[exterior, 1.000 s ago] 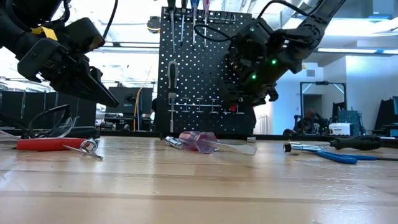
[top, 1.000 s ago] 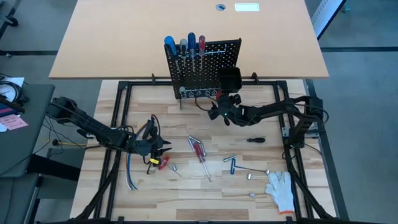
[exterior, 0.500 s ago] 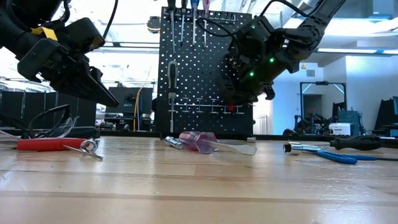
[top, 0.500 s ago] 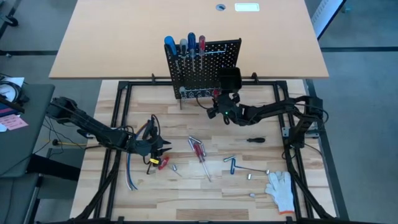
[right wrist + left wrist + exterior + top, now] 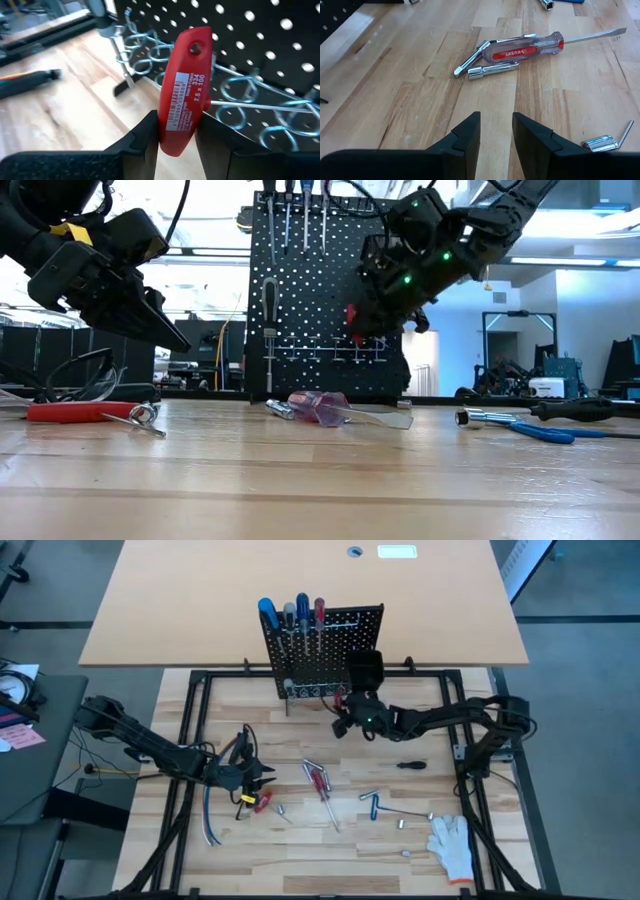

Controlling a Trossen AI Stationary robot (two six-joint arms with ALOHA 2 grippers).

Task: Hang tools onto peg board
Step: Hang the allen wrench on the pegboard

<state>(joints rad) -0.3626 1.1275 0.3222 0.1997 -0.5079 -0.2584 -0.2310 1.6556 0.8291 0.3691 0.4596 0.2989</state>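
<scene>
Gripping a red tool handle [image 5: 182,92], my right gripper [image 5: 175,137] has its fingers clamped on either side of it, hard against the peg board [image 5: 325,650] and its wire hooks [image 5: 240,95]. Board stands upright at the table's far edge, screwdrivers [image 5: 290,612] slotted along its top. My left gripper [image 5: 495,135] hovers low over the wooden table [image 5: 300,860], fingers a little apart, nothing between them. Loose ahead of it: red-handled screwdriver [image 5: 530,46], socket bits [image 5: 492,71]. White glove [image 5: 452,843] lies near the right corner.
</scene>
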